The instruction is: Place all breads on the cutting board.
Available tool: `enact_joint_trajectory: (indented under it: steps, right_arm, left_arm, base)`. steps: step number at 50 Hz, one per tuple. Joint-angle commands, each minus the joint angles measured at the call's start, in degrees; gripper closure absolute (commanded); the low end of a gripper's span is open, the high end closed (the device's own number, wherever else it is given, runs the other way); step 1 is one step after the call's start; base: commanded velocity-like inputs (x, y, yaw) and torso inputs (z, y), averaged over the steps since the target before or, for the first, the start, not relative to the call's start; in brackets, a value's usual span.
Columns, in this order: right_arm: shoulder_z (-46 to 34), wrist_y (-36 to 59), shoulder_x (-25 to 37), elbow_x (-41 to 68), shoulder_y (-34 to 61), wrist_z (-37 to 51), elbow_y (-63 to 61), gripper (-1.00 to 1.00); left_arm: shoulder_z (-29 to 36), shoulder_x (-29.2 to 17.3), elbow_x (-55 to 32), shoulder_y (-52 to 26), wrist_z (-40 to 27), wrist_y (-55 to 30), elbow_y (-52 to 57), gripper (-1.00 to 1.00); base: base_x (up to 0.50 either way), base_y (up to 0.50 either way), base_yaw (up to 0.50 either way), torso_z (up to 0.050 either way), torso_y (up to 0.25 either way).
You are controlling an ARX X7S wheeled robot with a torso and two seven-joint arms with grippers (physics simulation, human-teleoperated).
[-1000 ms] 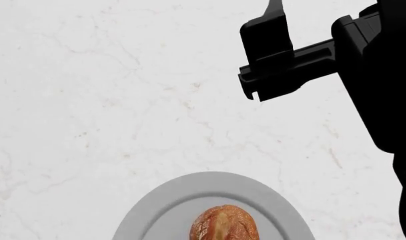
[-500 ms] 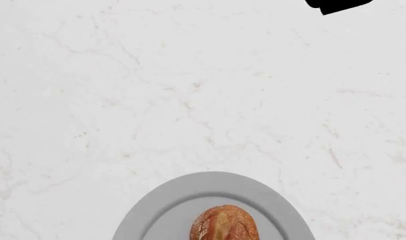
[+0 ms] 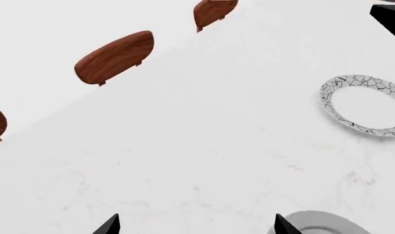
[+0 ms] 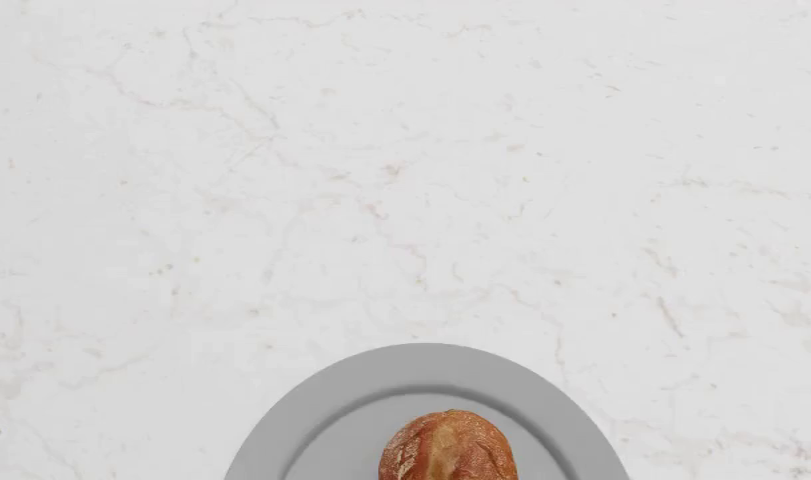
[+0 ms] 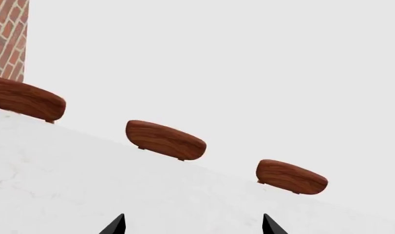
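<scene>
Gone from our head view is the right arm, which a moment ago reached across the upper right; we now see only the marble tabletop (image 4: 378,180). One bread (image 4: 448,447) lies on a grey plate (image 4: 312,420) at that view's near edge. No cutting board shows anywhere. Left gripper (image 3: 196,225) and right gripper (image 5: 194,225) both show spread fingertips with nothing between them. A crackle-rimmed plate (image 3: 327,92) sits bare. We judge no bread placed yet.
</scene>
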Motion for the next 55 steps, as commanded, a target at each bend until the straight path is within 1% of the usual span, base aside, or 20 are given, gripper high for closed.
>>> enact_joint_trajectory:
  steps: [1,3,8,11,14,16,17,21,29,40,47,51,55]
  right_arm:
    - [-2.26,3.01,0.67,-3.53,3.89,-3.94,2.76,-1.0]
    - [-2.52,3.38,0.82,-3.42,4.3,-4.01,2.75,-1.0]
    - [-2.86,3.48,1.6,-3.59,4.75,-4.17,2.81,-1.0]
    - [-3.0,3.23,2.16,-3.21,4.12,-4.03,2.49,-1.0]
    - [-3.62,2.64,2.79,-5.14,3.42,-5.85,2.57,-1.0]
    - [-3.68,2.26,3.25,-5.4,2.97,-6.1,2.81,-1.0]
    - [-3.87,2.24,3.5,-5.62,2.68,-6.22,2.68,-1.0]
    - [-3.86,2.04,3.95,-5.02,2.35,-5.74,2.67,-1.0]
    - [-4.3,1.5,4.22,-4.82,1.57,-5.65,2.16,-1.0]
    - [-4.7,1.01,5.53,-4.97,0.83,-6.05,1.49,-1.0]
    - [-5.38,0.66,5.76,-6.63,0.85,-7.61,1.72,-1.0]
    - [-5.28,0.56,6.0,-5.47,0.39,-6.59,1.38,-1.0]
    - [-5.11,1.05,6.37,-4.05,0.82,-5.57,1.26,-1.0]
  left_arm:
    - [8.75,4.38,-16.32,-3.01,0.3,-0.56,-2.38,-1.0]
    - [9.29,5.4,-18.87,-2.92,-1.33,-0.19,-2.94,-1.0]
    - [8.77,7.51,-25.54,-1.94,-2.94,2.32,-3.89,-1.0]
    - [9.0,8.99,-27.38,-0.92,-3.83,3.6,-3.51,-1.0]
    - [9.92,10.13,-31.69,-0.01,-5.15,4.86,-3.04,-1.0]
    - [10.31,10.52,-33.37,0.67,-6.04,5.4,-1.41,-1.0]
    - [10.16,10.55,-34.19,1.47,-6.2,4.94,1.79,-1.0]
    - [11.91,10.89,-38.24,3.42,-7.91,7.2,3.91,-1.0]
    - [14.69,12.09,-39.06,7.31,-10.48,9.36,7.75,-1.0]
    - [18.06,13.37,-37.48,11.08,-13.13,10.44,10.96,-1.0]
    - [19.68,14.78,-36.61,12.52,-14.46,11.64,11.49,-1.0]
    - [21.09,16.02,-35.41,12.59,-15.45,12.08,10.19,-1.0]
    - [22.46,16.28,-34.45,13.33,-16.55,12.43,9.93,-1.0]
  base:
    - [0.0,0.01,0.0,0.0,0.0]
    - [0.0,0.0,0.0,0.0,0.0]
    - [0.0,0.01,0.0,0.0,0.0]
    - [0.0,0.01,0.0,0.0,0.0]
    - [0.0,0.01,0.0,0.0,0.0]
    - [0.0,0.0,0.0,0.0,0.0]
    - [0.0,0.01,0.0,0.0,0.0]
    - [0.0,0.01,0.0,0.0,0.0]
    - [0.0,0.01,0.0,0.0,0.0]
    - [0.0,0.01,0.0,0.0,0.0]
    - [0.0,0.01,0.0,0.0,0.0]
    - [0.0,0.01,0.0,0.0,0.0]
    - [0.0,0.0,0.0,0.0,0.0]
